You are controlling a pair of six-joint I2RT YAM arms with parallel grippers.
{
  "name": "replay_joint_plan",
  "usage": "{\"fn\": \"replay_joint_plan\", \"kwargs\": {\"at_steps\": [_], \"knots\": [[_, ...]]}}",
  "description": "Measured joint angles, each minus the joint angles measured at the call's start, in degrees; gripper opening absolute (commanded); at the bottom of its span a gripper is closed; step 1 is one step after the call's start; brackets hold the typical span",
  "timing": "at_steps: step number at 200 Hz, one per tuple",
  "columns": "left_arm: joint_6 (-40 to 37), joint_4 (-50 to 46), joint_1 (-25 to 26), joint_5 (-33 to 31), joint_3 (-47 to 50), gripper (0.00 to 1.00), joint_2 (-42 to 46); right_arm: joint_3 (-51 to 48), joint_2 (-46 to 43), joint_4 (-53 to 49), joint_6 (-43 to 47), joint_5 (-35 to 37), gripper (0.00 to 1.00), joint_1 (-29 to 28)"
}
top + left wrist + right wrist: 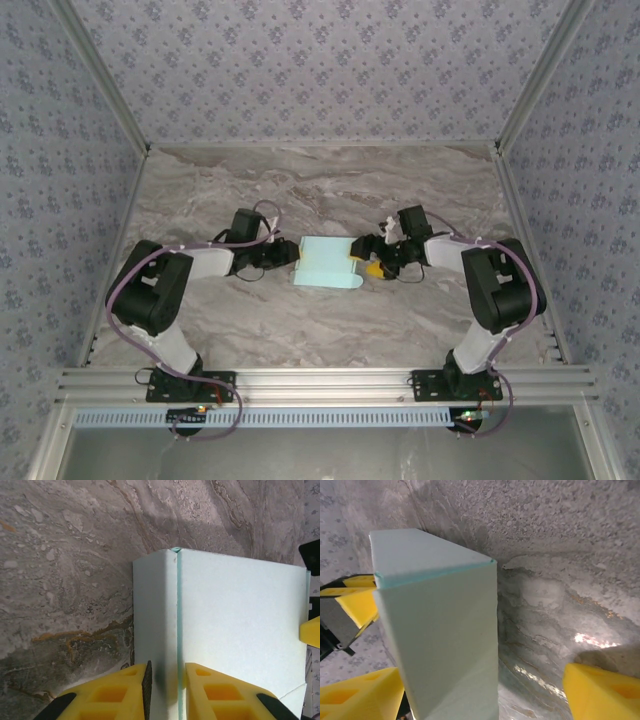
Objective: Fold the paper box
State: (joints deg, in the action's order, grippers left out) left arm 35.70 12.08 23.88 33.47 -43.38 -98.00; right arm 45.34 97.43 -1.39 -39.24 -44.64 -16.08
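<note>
The paper box [325, 262] is pale aqua card and lies mid-table between the two arms. My left gripper [287, 254] is at its left end. In the left wrist view its yellow fingers [210, 692] stand close together astride the box's folded edge [178, 630], pinching it. My right gripper [368, 264] is at the box's right end. Its jaws [482, 680] are spread wide: the box [445, 645] stands near the left finger [360, 695], and the right finger [602, 692] is well clear of it.
The marble-patterned tabletop [330, 180] stretches behind and in front of the box. Patterned walls [320, 60] close in the back and sides. The metal rail [320, 385] with both arm bases runs along the near edge.
</note>
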Motion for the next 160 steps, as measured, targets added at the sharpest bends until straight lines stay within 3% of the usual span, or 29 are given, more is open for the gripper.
{"fn": "replay_joint_plan", "kwargs": {"at_steps": [55, 82, 93, 114, 147, 160], "knots": [[0.3, 0.6, 0.0, 0.4, 0.1, 0.27, -0.3, -2.5, 1.5, 13.4, -11.3, -1.3, 0.72, -2.6], [0.3, 1.3, -0.5, 0.1, 0.6, 0.36, -0.2, -2.7, 1.5, 16.6, -16.6, -0.7, 0.57, -3.5], [0.4, 1.5, -0.8, -0.5, 1.2, 0.42, 0.1, -3.3, 1.4, 17.6, -19.4, -0.2, 0.53, -3.3], [0.5, 2.0, -0.7, -3.3, 3.6, 0.65, 2.9, -4.4, 1.1, 19.6, -23.9, -0.6, 0.49, -3.4], [-1.4, 5.6, -0.5, -8.0, 11.4, 0.78, 13.0, -5.2, 0.8, 21.7, -30.6, -1.2, 0.48, -3.3], [-5.5, 9.6, 0.3, -10.9, 14.9, 0.93, 18.9, -5.9, 0.6, 22.3, -32.8, -1.6, 0.47, -3.1]]}}
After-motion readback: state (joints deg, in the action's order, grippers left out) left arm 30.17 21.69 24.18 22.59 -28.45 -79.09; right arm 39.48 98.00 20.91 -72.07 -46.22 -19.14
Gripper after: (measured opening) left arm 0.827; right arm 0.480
